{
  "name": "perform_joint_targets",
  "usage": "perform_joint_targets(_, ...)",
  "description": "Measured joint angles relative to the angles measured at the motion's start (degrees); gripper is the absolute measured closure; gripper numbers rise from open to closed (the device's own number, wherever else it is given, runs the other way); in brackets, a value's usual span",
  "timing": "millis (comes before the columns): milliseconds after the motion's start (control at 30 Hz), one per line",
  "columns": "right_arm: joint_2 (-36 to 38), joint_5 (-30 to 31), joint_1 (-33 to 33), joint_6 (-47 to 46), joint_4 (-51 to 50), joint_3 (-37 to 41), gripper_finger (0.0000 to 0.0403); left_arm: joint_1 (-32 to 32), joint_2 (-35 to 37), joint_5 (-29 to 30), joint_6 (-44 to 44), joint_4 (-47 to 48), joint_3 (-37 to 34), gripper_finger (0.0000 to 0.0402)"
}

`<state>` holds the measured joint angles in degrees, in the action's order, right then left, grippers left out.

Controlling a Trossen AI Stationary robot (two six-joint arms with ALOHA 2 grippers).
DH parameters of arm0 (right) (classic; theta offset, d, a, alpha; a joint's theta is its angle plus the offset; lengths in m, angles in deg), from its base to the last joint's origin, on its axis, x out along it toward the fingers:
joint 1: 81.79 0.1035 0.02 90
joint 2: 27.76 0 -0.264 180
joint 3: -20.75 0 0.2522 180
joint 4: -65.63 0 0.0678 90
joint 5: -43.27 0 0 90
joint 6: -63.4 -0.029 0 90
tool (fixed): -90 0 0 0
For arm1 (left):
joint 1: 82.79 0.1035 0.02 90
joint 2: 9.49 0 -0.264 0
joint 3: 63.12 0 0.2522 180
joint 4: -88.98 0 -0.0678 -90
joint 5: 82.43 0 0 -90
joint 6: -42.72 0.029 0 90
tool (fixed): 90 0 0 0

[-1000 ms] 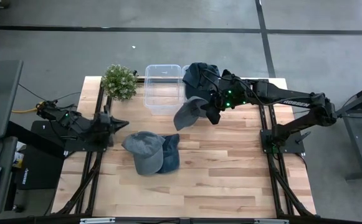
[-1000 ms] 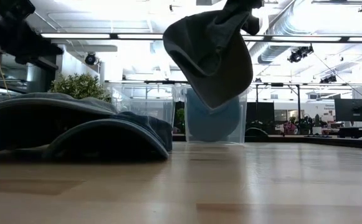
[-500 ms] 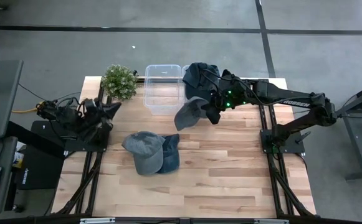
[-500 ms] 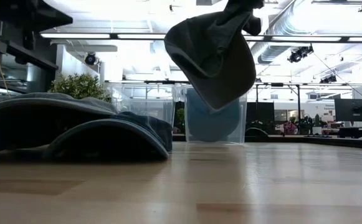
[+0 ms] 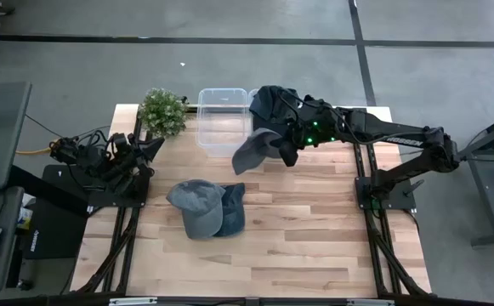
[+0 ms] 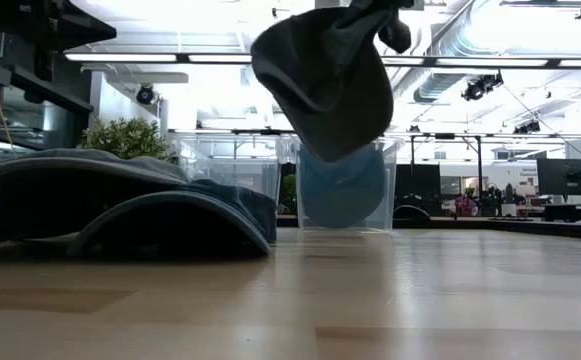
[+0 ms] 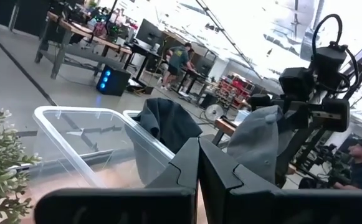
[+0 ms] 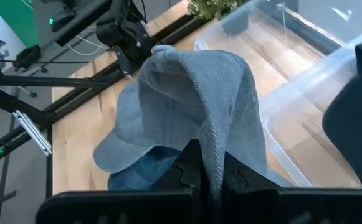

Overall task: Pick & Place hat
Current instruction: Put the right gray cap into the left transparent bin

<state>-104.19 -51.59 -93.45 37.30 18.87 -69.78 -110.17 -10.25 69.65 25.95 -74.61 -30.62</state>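
My right gripper (image 5: 286, 151) is shut on a grey hat (image 5: 255, 150) and carries it above the table, beside the near wall of two clear bins (image 5: 223, 127). In the low view the grey hat (image 6: 322, 78) hangs high in front of a bin. A dark hat (image 5: 274, 102) lies in the right bin. A second grey hat (image 5: 197, 204) and a blue hat (image 5: 232, 210) rest on the table, overlapping. My left gripper (image 5: 155, 146) is shut and waits at the table's left edge, near a plant (image 5: 162, 110). My right gripper pinches a fold of the grey hat's crown cloth (image 8: 215, 149) between its two fingers. It comes from the table's right, slanting down. The hat is lifted clear of the table and hangs below and ahead of the fingers, its brim (image 8: 115, 152) lowest.
The two clear bins stand side by side at the far edge, the left one (image 7: 84, 140) with nothing showing inside. The potted plant sits at the far left corner. Bare wood (image 5: 315, 229) lies right of and nearer than the two resting hats.
My right gripper has carried the grey hat a little toward the table's left and far edge, closer to the bins, and the hat has swung slightly up. My left arm has drawn back from near the hats toward the far left corner and stayed shut.
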Motion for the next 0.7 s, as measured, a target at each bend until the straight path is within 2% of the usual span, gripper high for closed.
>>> perform_joint_targets(367,0.0,-2.3,-0.8,-0.3,6.0,0.0,0.0403,0.0,-1.1,-4.1,0.9,0.0,0.0,0.0381)
perform_joint_targets(567,-0.1,-5.2,-3.6,-0.8,10.4,0.0,0.0403,0.0,-7.6,-3.2,1.3,-0.8,0.0,0.0359)
perform_joint_targets(700,-0.1,-6.9,-6.0,-1.0,12.9,0.0,0.0403,0.0,-13.6,-3.0,5.1,-7.0,0.0,0.0322)
